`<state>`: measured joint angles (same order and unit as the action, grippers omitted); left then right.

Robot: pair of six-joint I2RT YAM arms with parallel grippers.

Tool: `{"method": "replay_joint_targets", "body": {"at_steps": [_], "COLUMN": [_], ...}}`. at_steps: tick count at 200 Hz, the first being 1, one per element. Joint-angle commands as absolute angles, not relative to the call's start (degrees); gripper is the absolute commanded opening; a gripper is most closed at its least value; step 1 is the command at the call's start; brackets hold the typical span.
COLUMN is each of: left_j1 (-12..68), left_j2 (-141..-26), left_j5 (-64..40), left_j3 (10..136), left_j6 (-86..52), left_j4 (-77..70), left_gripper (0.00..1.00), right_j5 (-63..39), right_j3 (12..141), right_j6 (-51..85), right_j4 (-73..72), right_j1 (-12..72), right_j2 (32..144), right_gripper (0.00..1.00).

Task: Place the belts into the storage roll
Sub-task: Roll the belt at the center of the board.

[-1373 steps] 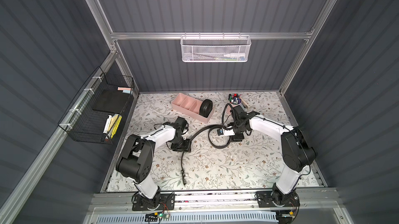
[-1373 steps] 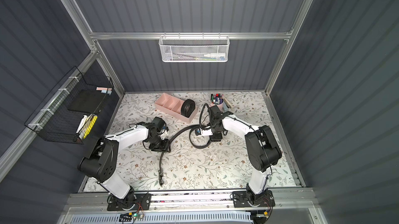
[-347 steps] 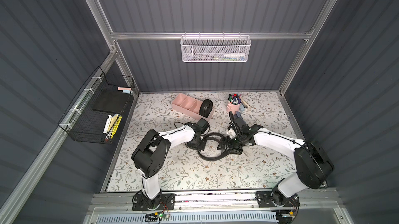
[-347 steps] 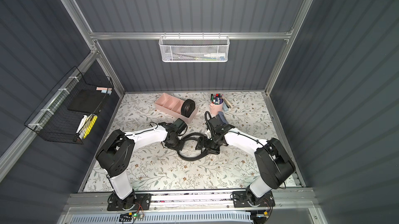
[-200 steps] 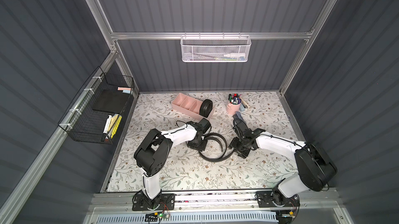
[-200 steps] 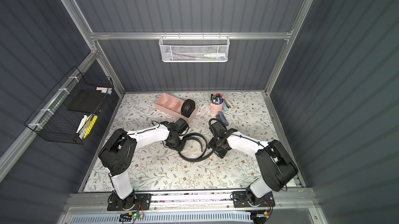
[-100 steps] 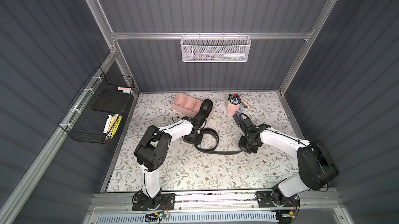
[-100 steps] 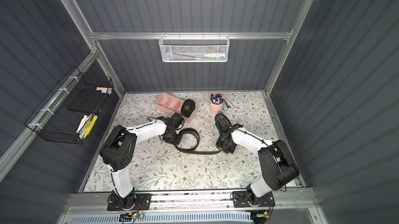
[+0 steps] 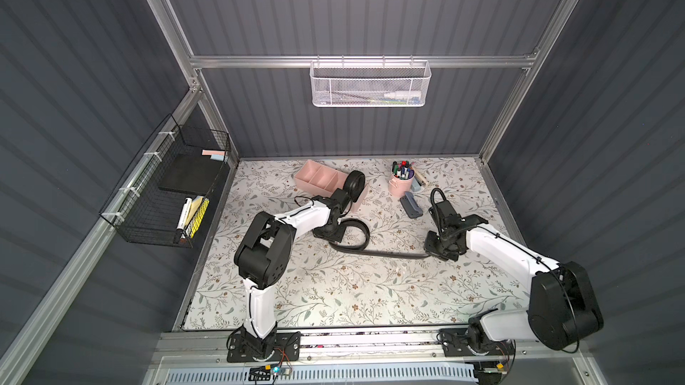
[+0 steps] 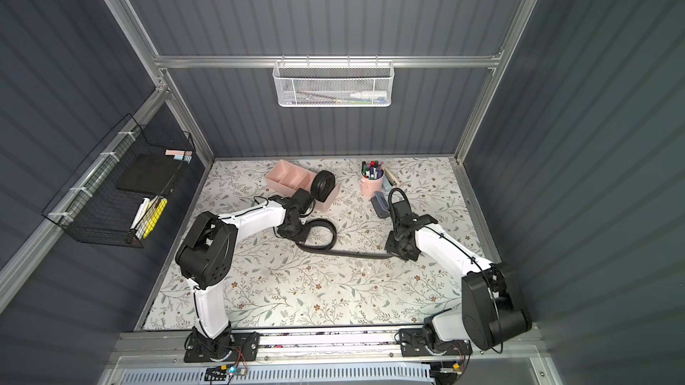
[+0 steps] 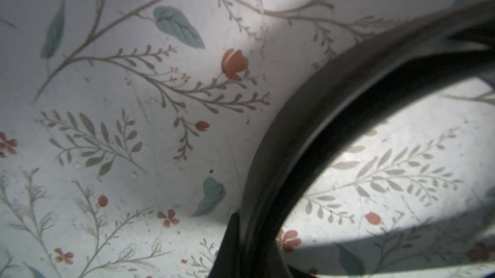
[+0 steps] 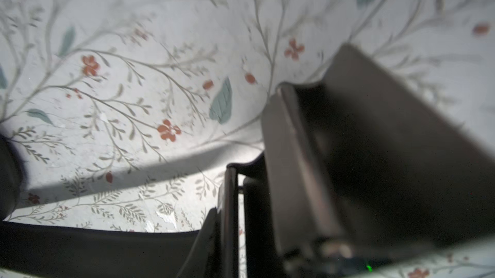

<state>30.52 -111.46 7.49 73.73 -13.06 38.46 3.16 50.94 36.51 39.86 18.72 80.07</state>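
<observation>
One belt [image 9: 355,186] [image 10: 323,184] stands coiled like a tyre in the right end compartment of the pale pink storage roll [image 9: 318,178] [image 10: 286,174]. The other belt [image 9: 365,240] [image 10: 333,239] lies on the floral table. It curls into a loop at my left gripper [image 9: 335,235] [image 10: 301,235] and runs as a thin strap to my right gripper [image 9: 432,250] [image 10: 393,248]. In the left wrist view the jaws [image 11: 249,239] are shut on the curved black strap [image 11: 308,129]. In the right wrist view the jaws [image 12: 239,209] pinch the strap [image 12: 93,250], with its blurred end [image 12: 348,142] close to the lens.
A pink cup of markers [image 9: 400,183] [image 10: 370,183] and a small blue-grey object [image 9: 411,206] [image 10: 380,204] sit behind the right arm. A black wire basket [image 9: 166,194] hangs on the left wall. A white mesh basket [image 9: 370,84] hangs on the back wall.
My right gripper closed on the belt and moved right, drawing the coil out into a long strap. My left gripper moved back toward the storage roll with the loop and tightened.
</observation>
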Motion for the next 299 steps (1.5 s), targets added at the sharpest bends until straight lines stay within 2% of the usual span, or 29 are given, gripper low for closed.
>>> {"method": "replay_joint_targets", "body": {"at_steps": [1,28,50,92,107,119,152,167,176,201,224,232,245,263,299], "left_j1": [34.9,40.1,41.9,42.9,43.0,43.0,43.0,42.9,43.0,43.0,43.0,42.9,42.9,42.9,42.5], "left_j2": [-114.7,-111.3,-108.3,-107.1,-107.4,-107.5,-108.2,-108.6,-108.8,-108.5,-108.7,-109.0,-109.9,-111.4,-115.4], "left_j5": [14.1,13.2,10.6,9.2,8.5,8.1,7.9,7.6,7.5,7.4,7.6,7.6,8.5,11.5,15.5], "left_j3": [65.4,60.4,57.9,58.2,58.2,58.2,58.1,58.2,58.2,58.2,58.2,58.2,58.4,59.1,60.6], "left_j6": [-6.0,-6.3,-7.4,-7.2,-7.0,-7.0,-7.5,-7.8,-8.1,-8.6,-9.1,-9.1,-9.1,-10.0,-10.6], "left_j4": [44.6,44.8,44.5,45.1,45.0,44.9,44.0,43.7,43.6,43.4,43.2,43.7,43.8,44.6,45.9], "left_gripper": [0.00,0.00,0.00,0.00,0.00,0.00,0.00,0.00,0.04,0.09,0.15,0.19,0.20,0.21,0.21], "right_j5": [10.9,-3.4,-10.9,-13.3,-14.5,-14.9,-12.8,-11.9,-12.2,-12.7,-10.5,-8.6,-6.8,-5.3,-1.9], "right_j3": [54.3,57.5,65.3,77.5,79.2,79.9,79.0,76.6,75.0,71.1,69.9,69.4,68.1,66.0,62.7], "right_j6": [23.3,14.9,13.8,11.3,14.4,17.0,23.2,25.5,27.4,32.7,37.0,38.3,40.5,40.3,39.1], "right_j4": [32.1,15.8,16.6,23.4,24.1,25.4,34.6,36.3,36.4,34.6,35.8,36.9,38.8,39.6,41.7], "right_j1": [17.1,17.8,19.6,27.4,27.7,27.7,28.8,30.6,31.7,35.3,38.9,39.7,39.9,39.9,39.8], "right_j2": [81.4,87.2,97.0,110.9,113.1,113.6,110.0,107.6,106.4,105.4,107.1,107.6,107.8,106.1,101.9], "right_gripper": [0.00,0.00,0.00,0.00,0.13,0.27,0.58,0.62,0.63,0.62,0.55,0.47,0.25,0.11,0.03]}}
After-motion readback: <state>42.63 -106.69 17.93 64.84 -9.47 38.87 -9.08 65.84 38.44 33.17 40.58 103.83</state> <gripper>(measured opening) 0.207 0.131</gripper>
